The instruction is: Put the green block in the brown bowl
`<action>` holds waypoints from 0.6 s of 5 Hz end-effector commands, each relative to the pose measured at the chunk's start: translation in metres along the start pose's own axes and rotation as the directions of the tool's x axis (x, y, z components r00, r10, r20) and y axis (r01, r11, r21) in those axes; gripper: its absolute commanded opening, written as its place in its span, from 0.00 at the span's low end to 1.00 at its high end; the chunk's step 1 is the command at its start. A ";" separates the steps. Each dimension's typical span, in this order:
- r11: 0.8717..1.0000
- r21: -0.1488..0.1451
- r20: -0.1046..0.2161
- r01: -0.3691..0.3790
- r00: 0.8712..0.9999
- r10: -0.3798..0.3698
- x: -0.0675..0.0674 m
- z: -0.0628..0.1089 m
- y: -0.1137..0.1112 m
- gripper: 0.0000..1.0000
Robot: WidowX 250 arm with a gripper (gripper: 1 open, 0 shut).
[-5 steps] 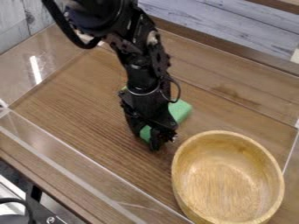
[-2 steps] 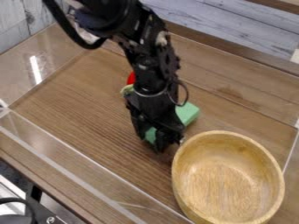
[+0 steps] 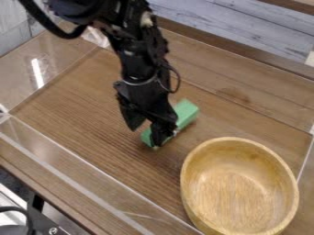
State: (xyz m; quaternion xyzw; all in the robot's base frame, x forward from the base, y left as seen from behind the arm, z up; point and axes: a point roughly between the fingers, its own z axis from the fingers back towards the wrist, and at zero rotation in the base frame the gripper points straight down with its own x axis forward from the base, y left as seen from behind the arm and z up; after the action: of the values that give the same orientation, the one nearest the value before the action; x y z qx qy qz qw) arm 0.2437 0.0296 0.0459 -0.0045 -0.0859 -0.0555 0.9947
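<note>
A: Starting nearest the camera: what is listed first?

B: Item one, a clear plastic wall (image 3: 73,174) along the front edge of the wooden table (image 3: 73,110). Item two, the brown bowl (image 3: 241,186), round, light wood, thick rim, nothing in it, at the lower right.

A: Next back?

B: Item three, the green block (image 3: 178,117), a flat light green bar lying on the table just up and left of the bowl, not touching it. Its near end is partly hidden behind the fingers.

A: And the tool?

B: Item four, the gripper (image 3: 150,123), black, pointing straight down over the block's left half. Its fingers stand spread and are not clamped on the block; whether a fingertip touches it cannot be told.

A: Farthest?

B: Item five, the black arm (image 3: 128,41), rising to the upper left before pale planks (image 3: 245,23).
</note>
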 end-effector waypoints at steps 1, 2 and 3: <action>1.000 0.011 0.034 0.029 0.999 -0.029 0.014 0.007 -0.004 1.00; 0.998 0.013 0.029 0.055 0.998 -0.055 0.024 0.003 -0.010 1.00; 0.999 0.016 0.022 0.052 0.998 -0.052 0.022 -0.009 -0.007 1.00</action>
State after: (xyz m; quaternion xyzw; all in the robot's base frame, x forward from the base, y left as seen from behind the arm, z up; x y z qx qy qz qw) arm 0.2616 0.0178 0.0338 0.0014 -0.0830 -0.0823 0.9931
